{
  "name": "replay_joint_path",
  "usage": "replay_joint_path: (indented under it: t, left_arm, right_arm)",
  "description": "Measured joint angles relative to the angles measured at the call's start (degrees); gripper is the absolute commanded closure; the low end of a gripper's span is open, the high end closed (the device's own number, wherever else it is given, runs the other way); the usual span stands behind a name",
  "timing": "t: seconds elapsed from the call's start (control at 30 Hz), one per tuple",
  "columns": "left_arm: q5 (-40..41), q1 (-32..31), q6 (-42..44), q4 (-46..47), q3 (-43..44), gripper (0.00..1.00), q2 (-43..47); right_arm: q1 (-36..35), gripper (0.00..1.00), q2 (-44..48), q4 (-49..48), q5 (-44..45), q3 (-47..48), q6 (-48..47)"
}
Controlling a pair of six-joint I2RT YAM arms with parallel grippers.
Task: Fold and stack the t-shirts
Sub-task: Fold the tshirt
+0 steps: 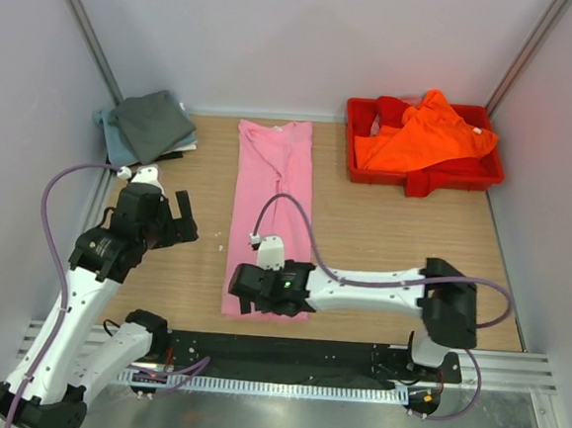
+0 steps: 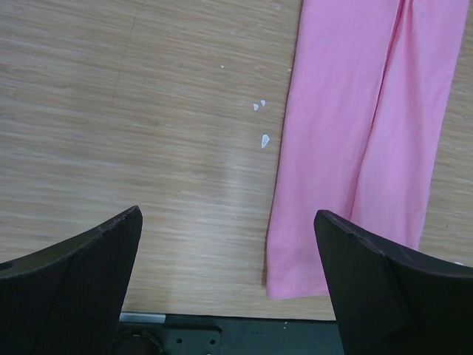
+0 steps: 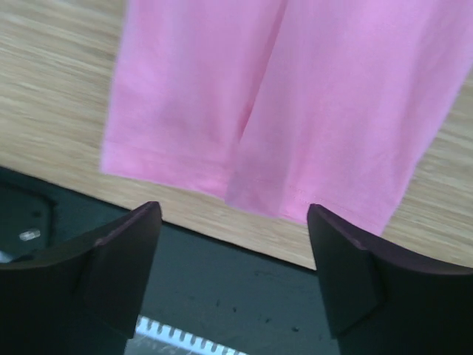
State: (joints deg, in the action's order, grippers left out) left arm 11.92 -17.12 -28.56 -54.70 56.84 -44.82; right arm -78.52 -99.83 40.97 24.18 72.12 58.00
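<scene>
- Left gripper (image 1: 172, 220) (image 2: 228, 218): jaws spread wide, nothing between them; it hangs over bare table (image 1: 394, 232) to the left of the pink t-shirt (image 1: 271, 213), clear of the cloth
- Right gripper (image 1: 242, 290) (image 3: 233, 214): jaws apart and empty; it sits above the near end of the pink t-shirt, with the hem lying flat just beyond the fingertips in the right wrist view
- Pink t-shirt (image 2: 355, 148) (image 3: 281, 96): folded lengthwise into a long narrow strip in the middle of the table, running from the far edge to the near edge; a crease runs along its length
- Orange t-shirt (image 1: 421, 135): crumpled, unfolded, in the red tray (image 1: 487, 175) at the far right corner, spilling over the tray's rim
- Dark grey t-shirt (image 1: 154, 122): folded, at the far left corner, resting on the pale blue-grey t-shirt (image 1: 113, 139), whose edge shows at the left side
- White flecks (image 2: 264, 139): a few small bits on the wood, just left of the pink t-shirt
</scene>
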Motion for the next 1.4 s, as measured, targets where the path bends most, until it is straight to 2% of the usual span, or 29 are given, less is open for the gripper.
replay_joint_path:
  t: [0.1,0.2,0.3,0.37,0.5,0.57,0.73,0.8,0.87,0.97,1.2,1.4]
  left_arm:
    - [-1.5,0.0,-1.2,-0.5,0.0,0.0,-1.7]
    - [-4.7,-0.3,-3.9,-1.7,-0.1,0.0,-3.3]
    - [-6.2,-2.5,-7.2,-2.6,-1.4,0.0,-4.7]
    - [-6.1,-6.9,-10.5,-3.4,-3.1,0.0,-6.0]
    - [-6.6,-16.4,-17.8,-2.6,-8.9,0.01,-8.9]
    - [-6.4,-20.6,-21.3,-2.2,-12.7,0.09,-9.9]
    - [-6.6,-26.9,-28.9,-1.1,-21.9,0.15,-8.7]
    - [-6.6,-28.0,-31.3,-0.3,-24.3,0.17,-6.7]
    - [-6.8,-28.3,-32.8,1.0,-26.0,0.24,-4.7]
    - [-7.2,-28.5,-34.4,3.7,-27.8,0.25,-3.0]
    - [-7.3,-28.6,-36.2,9.0,-30.7,0.29,-4.0]
    - [-7.8,-28.6,-37.3,12.5,-32.8,0.4,-4.4]
  right_arm:
    - [0.7,0.04,10.0,-0.1,1.9,-2.2,-0.5]
    - [3.6,0.04,21.8,-2.0,1.8,-8.6,-0.9]
    - [8.4,0.06,30.9,-3.8,0.5,-17.3,-0.8]
    - [10.4,0.1,33.2,-5.1,-1.0,-22.9,-0.6]
    - [10.8,0.24,33.4,-7.1,-6.2,-32.8,0.2]
    - [10.8,0.3,33.3,-8.7,-8.8,-35.7,0.8]
    - [10.8,0.34,33.3,-15.1,-13.7,-39.7,2.3]
    - [10.8,0.36,33.3,-16.9,-14.7,-40.3,2.5]
    - [10.8,0.36,32.7,-18.7,-15.5,-40.4,2.6]
    - [10.8,0.39,30.1,-21.2,-16.1,-40.4,2.6]
    - [10.8,0.44,25.7,-25.1,-16.6,-40.0,3.3]
    - [10.8,0.53,25.2,-26.3,-16.6,-40.2,4.0]
